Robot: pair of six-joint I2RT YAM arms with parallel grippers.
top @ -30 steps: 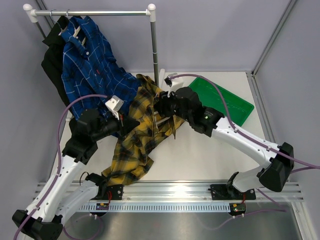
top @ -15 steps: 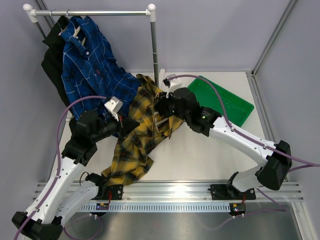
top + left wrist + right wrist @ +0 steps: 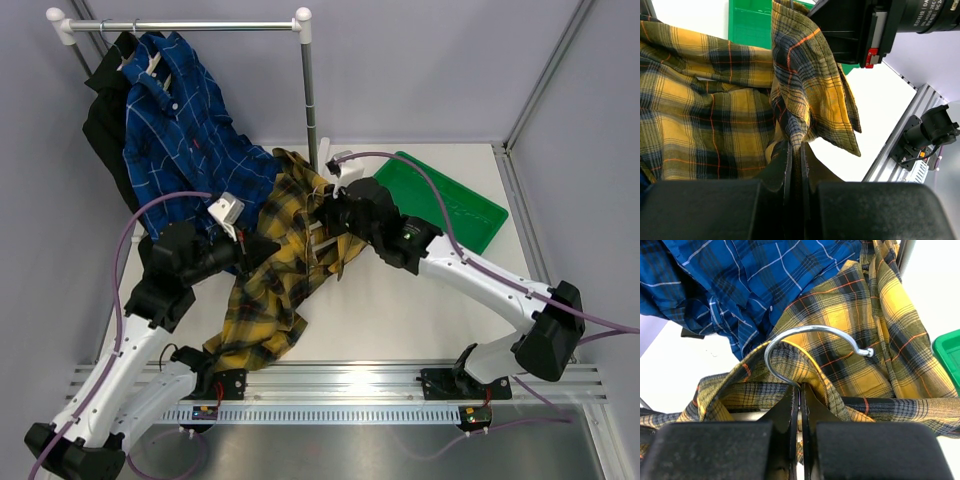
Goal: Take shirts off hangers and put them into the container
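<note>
Flannel of the yellow plaid shirt (image 3: pixel 270 290), frame centre, buries all of the hanger (image 3: pixel 815 335) but bits of its white bars and its curved metal hook; right gripper (image 3: pixel 800 387) clenched on that hook's stem. Left gripper (image 3: pixel 796 150) pinches the cloth. Green plastic container (image 3: pixel 482 215) upper right.

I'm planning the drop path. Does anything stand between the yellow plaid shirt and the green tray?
No loose object. Only the right arm crosses the table between yellow plaid shirt and green tray. The hanger's metal hook pokes from the shirt, clamped in the right pincer.

bright, even diffuse light with faint soft shadows; all 3 views sharp, table (image 3: pixel 875 115) washed out white.
</note>
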